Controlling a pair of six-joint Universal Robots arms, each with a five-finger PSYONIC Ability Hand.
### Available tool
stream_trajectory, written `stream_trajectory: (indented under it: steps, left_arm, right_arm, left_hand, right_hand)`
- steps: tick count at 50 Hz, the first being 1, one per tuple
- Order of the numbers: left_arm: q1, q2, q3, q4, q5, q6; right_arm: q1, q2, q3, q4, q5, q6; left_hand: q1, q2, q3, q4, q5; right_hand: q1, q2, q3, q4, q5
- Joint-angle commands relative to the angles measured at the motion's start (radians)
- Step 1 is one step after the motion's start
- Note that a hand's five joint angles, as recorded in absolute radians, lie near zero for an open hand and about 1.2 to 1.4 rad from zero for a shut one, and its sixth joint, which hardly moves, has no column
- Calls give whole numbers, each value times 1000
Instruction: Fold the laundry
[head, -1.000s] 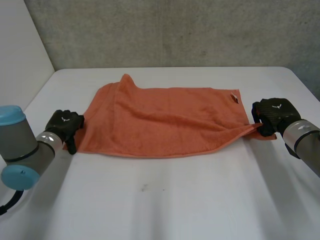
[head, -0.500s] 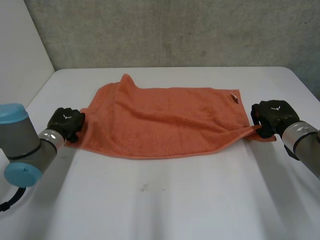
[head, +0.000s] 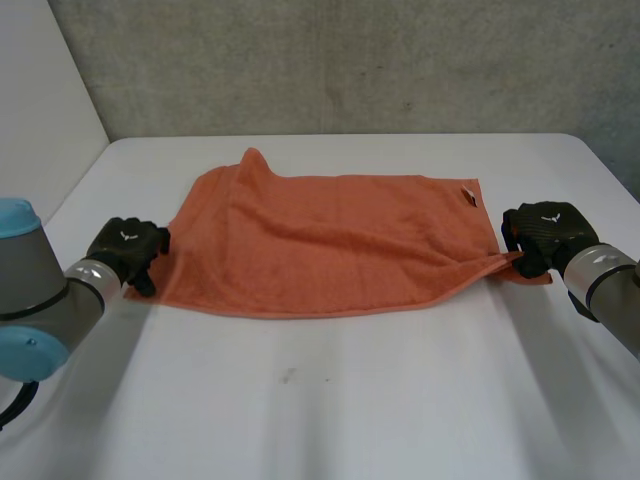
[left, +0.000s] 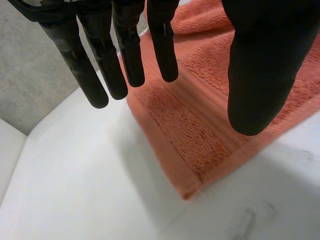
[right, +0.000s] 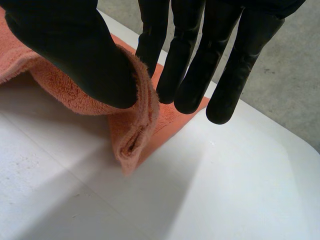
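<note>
Head view: nearest the camera lay the bare white table (head: 320, 400). Beyond it an orange towel (head: 330, 240) was spread across the middle, rumpled, with its long edges running side to side. The left hand (head: 128, 250) hung over the towel's near left corner, fingers (left: 127, 50) straight and released, thumb apart above the hem, gripping nothing. At the other end the right hand (head: 545, 232) pinched the near right corner, a fold of cloth clamped between thumb (right: 75, 45) and fingers and raised off the table. A small tag (head: 468, 197) showed at the far right corner. A grey wall (head: 350, 60) stood behind.
</note>
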Motion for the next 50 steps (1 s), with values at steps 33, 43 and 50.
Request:
stream_trajectory:
  steps: [33, 43, 50]
  left_arm:
    - [3, -109, 101, 10, 4, -2]
    - [3, -137, 113, 10, 4, 1]
    - [3, -135, 127, 10, 4, -7]
  right_arm:
    - [1, 10, 2, 0, 2, -18]
    - [1, 16, 2, 1, 2, -19]
    - [1, 16, 3, 1, 2, -19]
  left_hand:
    - [284, 288, 283, 292, 298]
    - [348, 353, 347, 356, 363]
    - [387, 391, 386, 395, 401]
  right_hand:
    - [419, 220, 213, 203, 226]
    - [419, 220, 213, 203, 226]
    - [419, 220, 213, 203, 226]
